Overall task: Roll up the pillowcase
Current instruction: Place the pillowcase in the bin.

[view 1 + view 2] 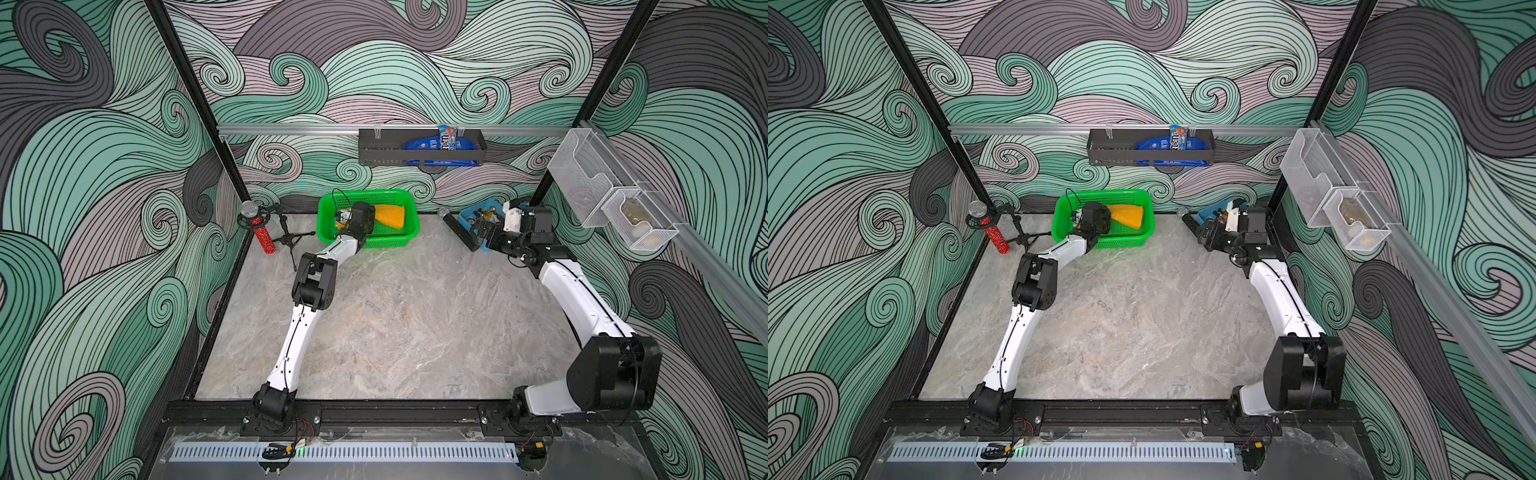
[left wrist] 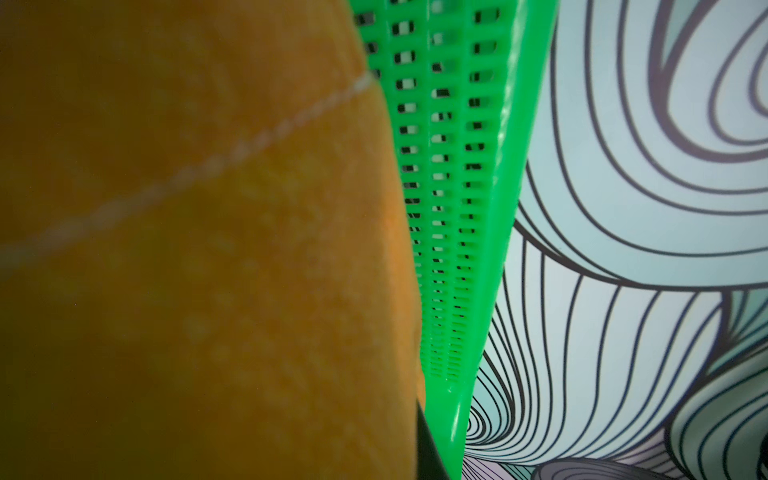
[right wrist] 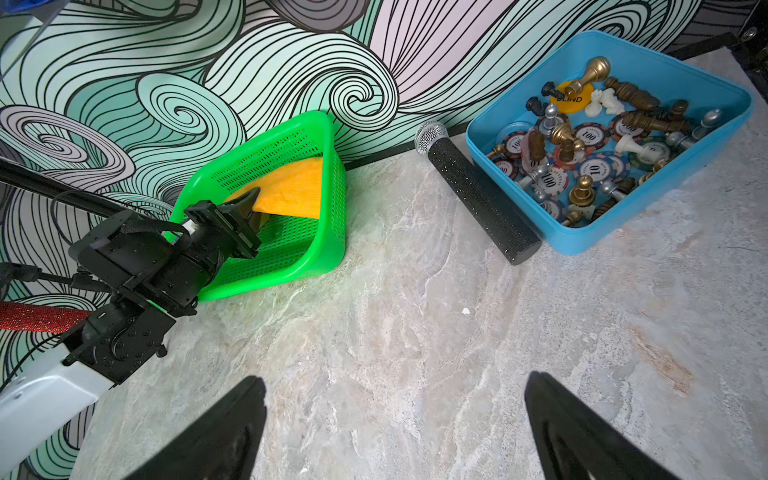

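Nearest to me, the marbled counter point(image 1: 415, 332) is bare in the middle. On the right side, the right end effector point(image 3: 395, 432) hangs above the counter with its 2 fingers wide apart and nothing between them. Just beyond it a black microphone point(image 3: 482, 199) lies against a blue box point(image 3: 623, 232) full of poker chips and chess pieces. On the left side, the left end effector point(image 3: 248, 201) reaches into the green basket point(image 1: 374, 242) at the far edge of the counter and is clamped on the pillowcase point(image 1: 390, 216). The yellow cloth is inside the basket and fans out from the fingers toward the right wall of the basket. A red microphone point(image 1: 264, 239) stands in a holder left of the basket.
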Controlling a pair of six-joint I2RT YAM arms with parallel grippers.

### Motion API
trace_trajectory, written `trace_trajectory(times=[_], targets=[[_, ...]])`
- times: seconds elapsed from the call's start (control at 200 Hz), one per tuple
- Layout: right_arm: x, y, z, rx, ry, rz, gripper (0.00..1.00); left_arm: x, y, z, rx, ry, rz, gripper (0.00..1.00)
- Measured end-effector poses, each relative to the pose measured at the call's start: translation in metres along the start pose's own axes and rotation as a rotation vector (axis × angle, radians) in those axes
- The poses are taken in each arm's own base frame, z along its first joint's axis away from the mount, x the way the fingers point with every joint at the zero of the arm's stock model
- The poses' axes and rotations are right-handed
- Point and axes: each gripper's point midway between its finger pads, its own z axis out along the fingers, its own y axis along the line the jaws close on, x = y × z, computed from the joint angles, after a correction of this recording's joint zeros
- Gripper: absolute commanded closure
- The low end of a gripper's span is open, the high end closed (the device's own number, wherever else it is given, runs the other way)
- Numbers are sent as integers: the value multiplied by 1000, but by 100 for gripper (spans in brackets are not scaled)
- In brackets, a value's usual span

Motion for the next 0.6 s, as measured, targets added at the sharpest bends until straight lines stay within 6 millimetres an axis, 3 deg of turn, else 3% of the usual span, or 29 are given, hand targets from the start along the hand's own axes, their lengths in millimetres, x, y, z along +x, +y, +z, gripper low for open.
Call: trace_trajectory(times=[0.145,0.24,0.6], targets=[[-5,-1,1,-2,-3,7,0,0,2,0,-20,3,8,57],[-9,-1,1,-4,-9,8,0,-1,8,0,-44,-5,11,48],[-28,7,1,-34,-36,8,0,-2,20,-4,-106,-8,22,32]])
